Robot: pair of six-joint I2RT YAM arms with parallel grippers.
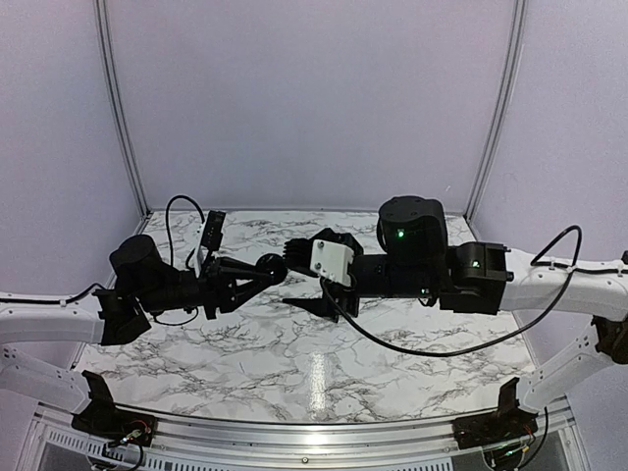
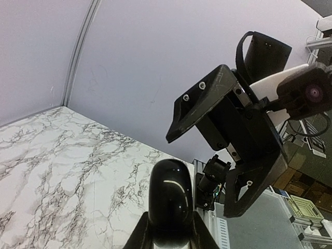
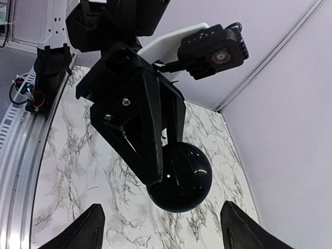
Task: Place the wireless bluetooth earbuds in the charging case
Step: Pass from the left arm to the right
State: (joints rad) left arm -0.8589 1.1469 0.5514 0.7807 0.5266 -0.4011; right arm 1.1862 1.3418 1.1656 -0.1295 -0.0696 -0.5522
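The charging case (image 1: pixel 272 267) is a glossy black rounded shell held in the air above the marble table. My left gripper (image 1: pixel 257 275) is shut on it, one finger on each side (image 2: pixel 168 228), with the case (image 2: pixel 168 199) sticking out past the fingertips. My right gripper (image 1: pixel 310 275) faces it from the right, open, with its wide-set fingers (image 3: pixel 96 223) apart from the case (image 3: pixel 184 179), which hangs between and beyond them. In the left wrist view the right gripper (image 2: pixel 201 176) looms close by, its jaws spread. The wireless bluetooth earbuds are out of view.
The white marble table (image 1: pixel 294 363) lies below both arms. An aluminium rail (image 1: pixel 294 437) runs along its near edge, with the arm bases at the corners. A black cable (image 1: pixel 432 348) sags under the right arm. Pale wall panels close off the back and sides.
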